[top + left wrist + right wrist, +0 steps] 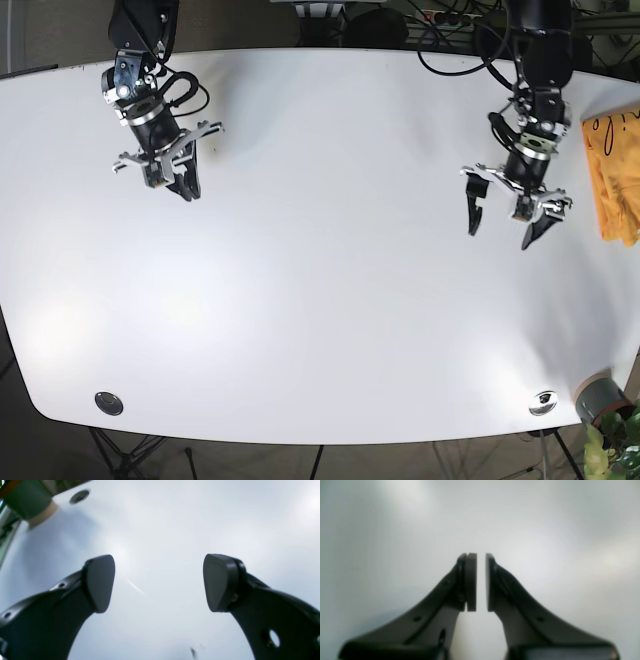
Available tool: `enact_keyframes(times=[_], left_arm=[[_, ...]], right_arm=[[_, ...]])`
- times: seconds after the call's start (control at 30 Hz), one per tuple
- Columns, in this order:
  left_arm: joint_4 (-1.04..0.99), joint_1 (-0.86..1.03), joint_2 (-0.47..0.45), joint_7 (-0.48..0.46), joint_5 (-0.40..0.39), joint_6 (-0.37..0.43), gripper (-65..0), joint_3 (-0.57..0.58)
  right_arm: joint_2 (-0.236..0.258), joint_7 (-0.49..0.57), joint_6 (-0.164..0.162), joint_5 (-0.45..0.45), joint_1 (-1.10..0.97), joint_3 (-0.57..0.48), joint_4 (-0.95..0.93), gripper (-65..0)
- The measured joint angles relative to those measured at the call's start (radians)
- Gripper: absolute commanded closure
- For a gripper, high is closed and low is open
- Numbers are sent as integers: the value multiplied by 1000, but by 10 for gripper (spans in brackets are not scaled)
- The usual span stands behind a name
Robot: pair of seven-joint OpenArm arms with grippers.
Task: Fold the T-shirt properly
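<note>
A wide white desk [320, 300] filled most of the base view. The T-shirt [615, 175], yellow-orange with dark marks, lay at the desk's edge on that view's right side, partly cut off by the frame. The left hand [502, 222] hung over the desk near the T-shirt but apart from it, its fingers [100, 582] spread wide with nothing between them. The right hand [182, 186] hung well apart over the opposite end, its fingers [471, 582] drawn narrow with a slim gap and nothing gripped. A small round fitting [108, 403] sat near one front corner, another [543, 402] near the other.
</note>
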Motion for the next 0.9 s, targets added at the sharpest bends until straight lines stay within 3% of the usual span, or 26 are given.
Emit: enact_keyframes(times=[0.1, 0.2, 0.33, 0.43, 0.67, 0.9], left_arm=[[53, 82, 91, -22, 77, 30, -511, -8], [133, 201, 174, -44, 129, 12, -511, 3], [220, 359, 253, -47, 133, 23, -511, 33], [270, 472, 287, -36, 132, 23, -510, 40], [352, 710, 373, -53, 121, 21, -507, 90], [329, 842, 397, -50, 117, 34, -400, 95]], right_arm=[[17, 42, -43, -9, -63, 6, -5, -51], [19, 108, -39, -1, -136, 7, 0, -51], [11, 145, -36, 22, -236, -2, 1, -51], [20, 173, -38, 148, -315, 0, 1, -51], [92, 180, -43, 310, -485, -6, 2, -51], [92, 179, -39, 326, -590, -10, 2, -49]])
